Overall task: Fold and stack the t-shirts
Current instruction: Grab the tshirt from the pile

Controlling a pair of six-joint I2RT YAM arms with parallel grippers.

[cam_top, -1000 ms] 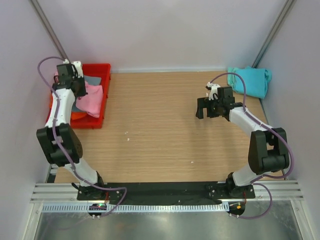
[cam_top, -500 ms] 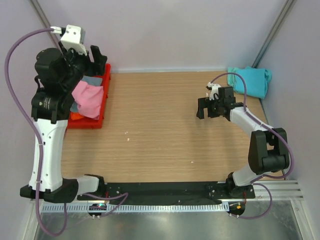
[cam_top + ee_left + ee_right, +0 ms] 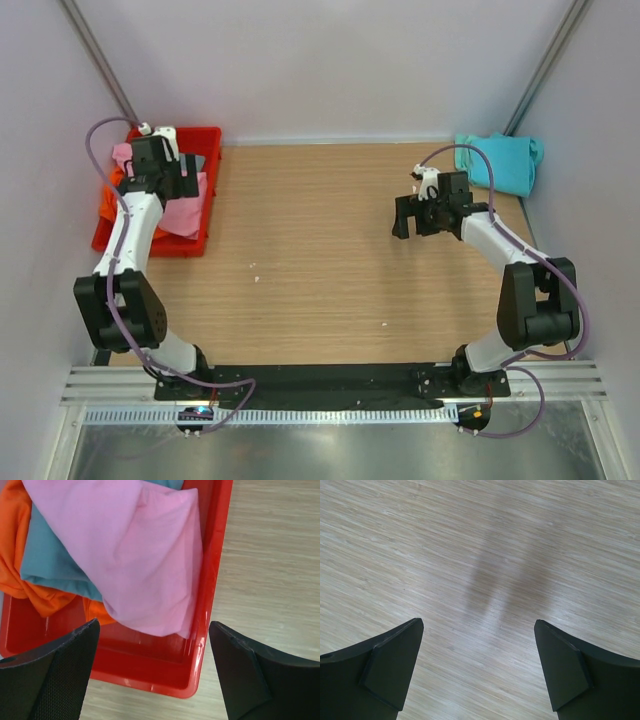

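Both left fingers (image 3: 55, 675) apparently released the pink t-shirt (image 3: 140, 555).

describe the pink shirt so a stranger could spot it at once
At the far left corner of the wooden table sits a red bin. The pink shirt lies on top of the pile inside, against the wall facing the table's middle. It alone is pink, covering a teal shirt and an orange shirt.
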